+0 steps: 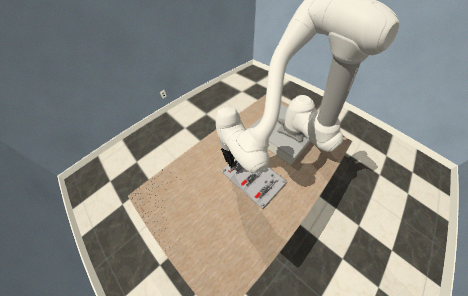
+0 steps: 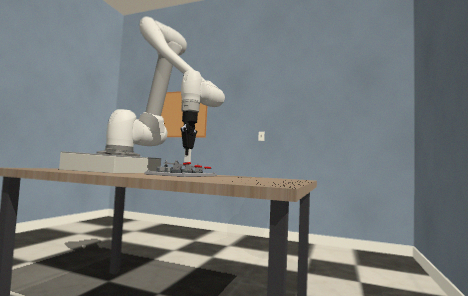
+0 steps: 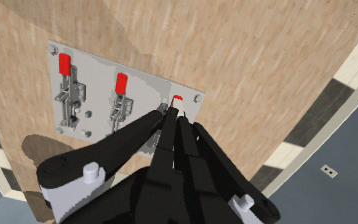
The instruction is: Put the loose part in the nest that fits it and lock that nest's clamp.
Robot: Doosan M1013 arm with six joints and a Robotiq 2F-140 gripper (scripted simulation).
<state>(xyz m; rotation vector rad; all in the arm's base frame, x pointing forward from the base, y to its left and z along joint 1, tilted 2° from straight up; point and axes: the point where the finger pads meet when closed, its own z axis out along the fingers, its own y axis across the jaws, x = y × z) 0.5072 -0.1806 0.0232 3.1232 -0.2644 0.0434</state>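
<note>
Gripper [image 1: 231, 165] [image 2: 187, 152] [image 3: 175, 105] points down over one end of the plate [image 1: 271, 197] [image 2: 181, 174] [image 3: 97, 75]. Its fingers are pressed together; no part can be made out pinched between them. Just below the tips, a pale upright piece [image 2: 187, 157] [image 3: 178, 104], beside the end handle [image 2: 187, 163] [image 3: 178, 97]; contact unclear.

Loose part: cannot tell where it is. Pale piece might be it; shape too small and partly covered to say. Nest under the fingers mostly hidden.

Along the plate, away from the fingers: middle handle [image 1: 243, 183] [image 2: 198, 166] [image 3: 121, 84], then far handle [image 1: 257, 195] [image 2: 207, 168] [image 3: 65, 64]. Red grips of both sit low, toward the plate's long edge. Pads and bars too fine to read.

Plate lies flat on the table [image 1: 196, 210] [image 2: 146, 181] [image 3: 255, 50]. Beside it, the base block [image 1: 291, 155] [image 2: 83, 162] carrying the arm [image 1: 276, 75] [image 2: 161, 82]. Across the table from the block, past the plate, dark specks [image 1: 153, 200] [image 2: 291, 184]. Well beyond the plate, on the walls: orange board [image 2: 171, 120], outlet [image 1: 163, 94] [image 2: 261, 136] [image 3: 329, 171].
</note>
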